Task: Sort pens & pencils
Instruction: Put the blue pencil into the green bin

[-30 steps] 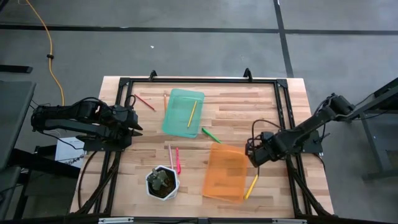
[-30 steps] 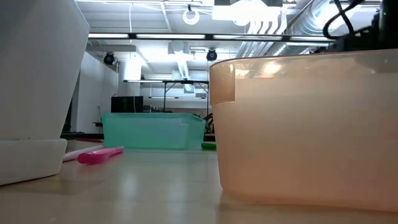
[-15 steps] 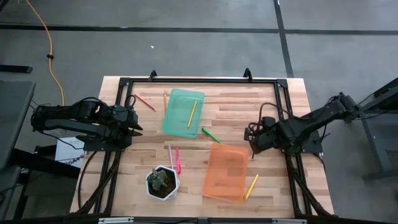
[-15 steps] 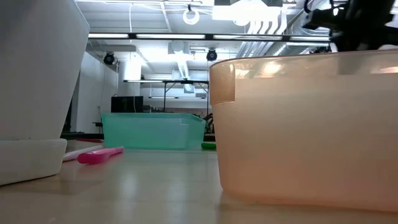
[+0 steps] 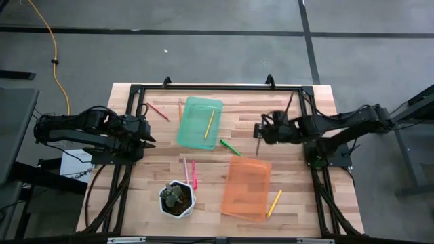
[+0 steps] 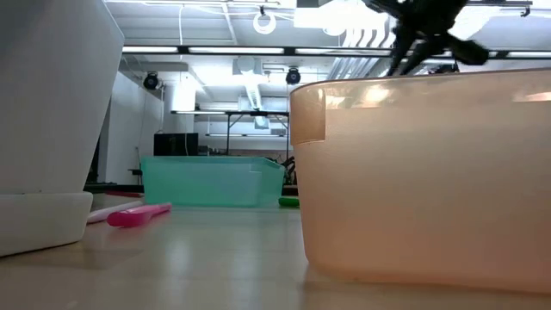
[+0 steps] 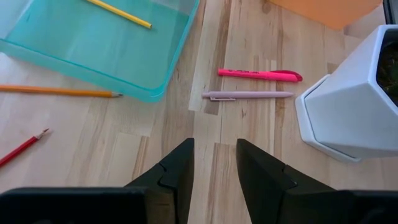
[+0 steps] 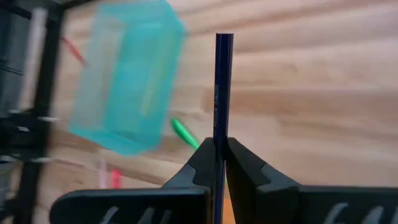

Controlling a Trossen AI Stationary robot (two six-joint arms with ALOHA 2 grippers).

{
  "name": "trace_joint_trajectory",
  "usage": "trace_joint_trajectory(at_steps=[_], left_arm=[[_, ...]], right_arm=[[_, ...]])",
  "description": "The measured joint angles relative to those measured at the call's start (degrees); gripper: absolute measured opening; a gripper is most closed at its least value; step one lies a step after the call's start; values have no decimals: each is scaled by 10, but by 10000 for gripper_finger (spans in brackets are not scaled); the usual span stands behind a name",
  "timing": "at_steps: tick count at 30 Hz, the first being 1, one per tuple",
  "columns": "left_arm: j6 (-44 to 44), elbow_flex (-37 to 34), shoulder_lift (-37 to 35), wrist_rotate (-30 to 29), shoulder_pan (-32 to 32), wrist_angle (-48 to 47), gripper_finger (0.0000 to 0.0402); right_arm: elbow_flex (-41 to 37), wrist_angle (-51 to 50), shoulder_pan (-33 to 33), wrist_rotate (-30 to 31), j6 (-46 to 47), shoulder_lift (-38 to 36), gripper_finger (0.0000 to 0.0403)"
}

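Observation:
My right gripper [image 5: 260, 133] hangs above the table between the green tray [image 5: 200, 123] and the orange tray [image 5: 247, 188], shut on a dark pen [image 8: 222, 87]. My left gripper [image 7: 214, 163] waits open at the table's left edge [image 5: 149, 135], holding nothing. A yellow pencil [image 5: 209, 124] lies in the green tray. On the wood lie a green pen [image 5: 229, 146], a pink pen [image 7: 260, 74], a light purple pen [image 7: 247, 95], a red pencil [image 5: 157, 111], an orange pencil [image 7: 59, 91] and a yellow pen [image 5: 274, 203]. My right gripper pinches the dark pen between its two fingers [image 8: 202, 158]. The pen runs across the fingers, and sticks out to both sides of them. The held part shows between the fingers. The pen is lifted clear of the table.
A white hexagonal plant pot [image 5: 177, 198] stands near the front edge, left of the orange tray. A black frame [image 5: 217, 88] runs along the table's far edge and sides. Bare wood lies between the two trays and the right rail.
My right gripper has risen from beside the orange tray's right rim and gone toward the far edge and leftward, toward the green tray. It has turned on the way. It stays shut, and the dark pen goes with it, clear of the table.

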Motion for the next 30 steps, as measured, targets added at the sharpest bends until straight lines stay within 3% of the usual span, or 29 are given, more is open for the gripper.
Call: trace_joint_trajectory(at_steps=[5,16,24,30], left_arm=[[-3,0,0,0,0,2,108],[-18,0,0,0,0,12,108],[-30,0,0,0,0,12,108],[-33,0,0,3,0,12,108]], right_arm=[[0,119,-62,-15,-104,23,9],[5,399,-173,-140,-250,159,9],[51,477,-201,-211,-290,262,9],[116,478,-210,-247,-323,329,9]])
